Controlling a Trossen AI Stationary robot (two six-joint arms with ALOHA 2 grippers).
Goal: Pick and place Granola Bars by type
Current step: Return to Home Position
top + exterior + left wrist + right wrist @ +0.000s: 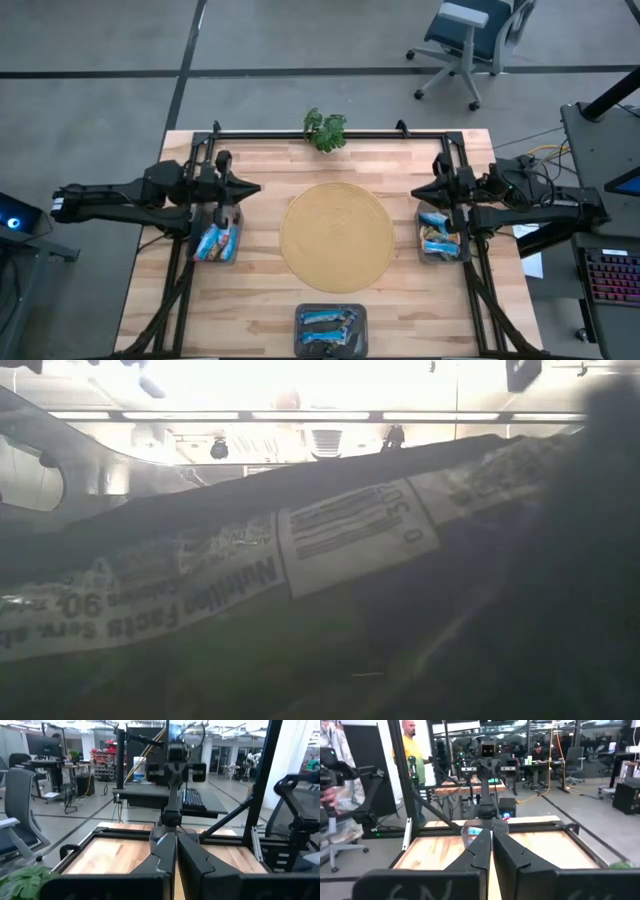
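The left gripper (250, 187) has its two dark fingers pressed together on nothing. It is raised at the left of the round tan woven mat (336, 236), with its tip aimed at the mat. The right gripper (420, 192) mirrors it at the mat's right, fingers likewise closed and empty. I judge this level, symmetric pose to be the arms' parked position, with both closed because nothing is left to carry.

No bar shows on the mat. The blue foil-wrapped granola bars (213, 243) are sorted into three small grey rectangular bins. The left bin (216, 262) is just beside the mat's left edge, under the left arm and behind that gripper's tip. The right bin (440, 261) is just beside the mat's right edge, under the right arm. The near bin (298, 330) is beyond the mat's front edge, well apart from both grippers. A wrapper's white nutrition panel (350, 530) blocks the low view. A small green plant (325, 128) stands at the table's far edge, behind the mat.
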